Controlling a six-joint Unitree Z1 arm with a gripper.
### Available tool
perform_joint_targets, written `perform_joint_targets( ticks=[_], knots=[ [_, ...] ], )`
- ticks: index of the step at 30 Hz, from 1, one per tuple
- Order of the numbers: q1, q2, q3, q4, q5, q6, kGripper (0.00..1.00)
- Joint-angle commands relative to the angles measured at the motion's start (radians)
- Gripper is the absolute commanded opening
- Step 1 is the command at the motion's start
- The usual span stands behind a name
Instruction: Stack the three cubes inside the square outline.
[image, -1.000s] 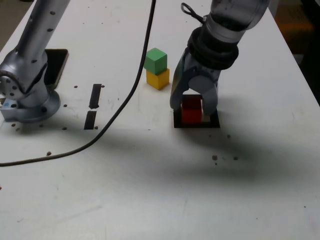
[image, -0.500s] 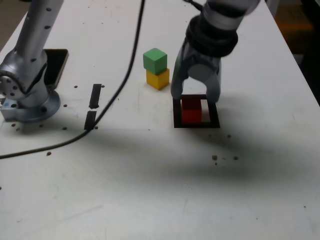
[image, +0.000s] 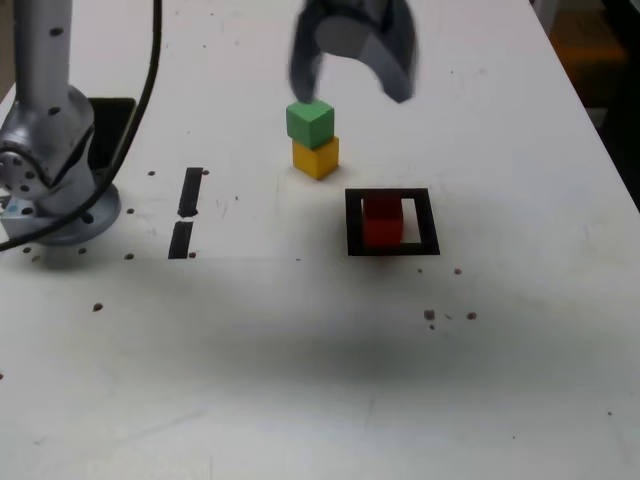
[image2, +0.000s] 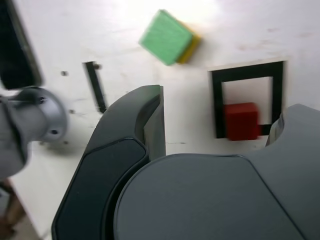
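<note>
1 end effector (image: 350, 80), fingers spread, holding 0 items, above the bench (image: 250, 350). 1 red cube (image: 382, 222), inside the square outline (image: 433, 235), toward its 8 o'clock in the exterior view. 1 green cube (image: 311, 124) atop 1 yellow cube (image: 317, 158), at the outline's 10 o'clock there.

Robot Bench, Likely in a Lab

A jointed metal arm base (image: 60, 190) stands on a scuffed white tabletop (image: 250, 350) marked with black strips (image: 190, 192) and a black square outline (image: 430, 225), suggesting a robotics lab or workshop.
</note>
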Motion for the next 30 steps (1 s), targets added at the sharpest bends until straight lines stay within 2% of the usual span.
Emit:
perform_joint_targets(
  ticks=[1, 4, 9, 17, 30],
  knots=[
    [0.010, -0.053, 0.029, 0.013, 0.004, 0.009, 0.87],
    [0.022, -0.106, 0.094, 0.010, 0.018, 0.036, 0.87],
    [0.034, -0.125, 0.165, -0.005, 0.038, 0.082, 0.87],
    [0.079, -0.119, 0.303, -0.146, 0.038, 0.156, 0.88],
    [0.222, -0.050, 0.376, -0.320, 0.033, 0.254, 0.88]
  ],
)
